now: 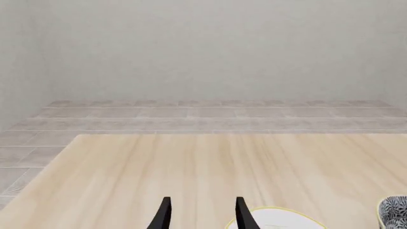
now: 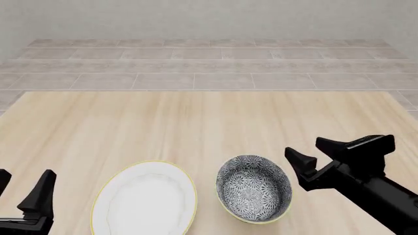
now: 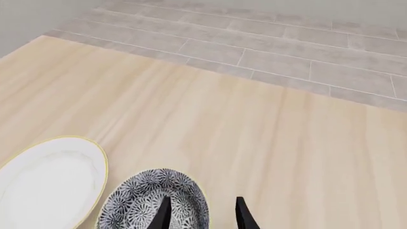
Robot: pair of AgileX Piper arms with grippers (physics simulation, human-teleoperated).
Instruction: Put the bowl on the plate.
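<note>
The bowl (image 2: pixel 253 188), deep with a dark grey-and-white floral inside and a pale rim, stands on the table near the front, right of centre. The plate (image 2: pixel 145 200), flat, white and yellow-rimmed, lies just left of it, apart from it. My right gripper (image 2: pixel 314 152) hovers open close to the bowl's right side, holding nothing. In the right wrist view one finger overlaps the bowl (image 3: pixel 133 202), with the plate (image 3: pixel 47 181) beside it. My left gripper (image 2: pixel 23 188) is open at the front left corner, left of the plate. The left wrist view catches the plate's edge (image 1: pixel 279 217) and the bowl (image 1: pixel 394 212).
The light wooden table (image 2: pixel 209 122) reaches back to its far edge, with grey tiled floor (image 2: pixel 209 63) and a pale wall beyond. Nothing else stands on the table in these views.
</note>
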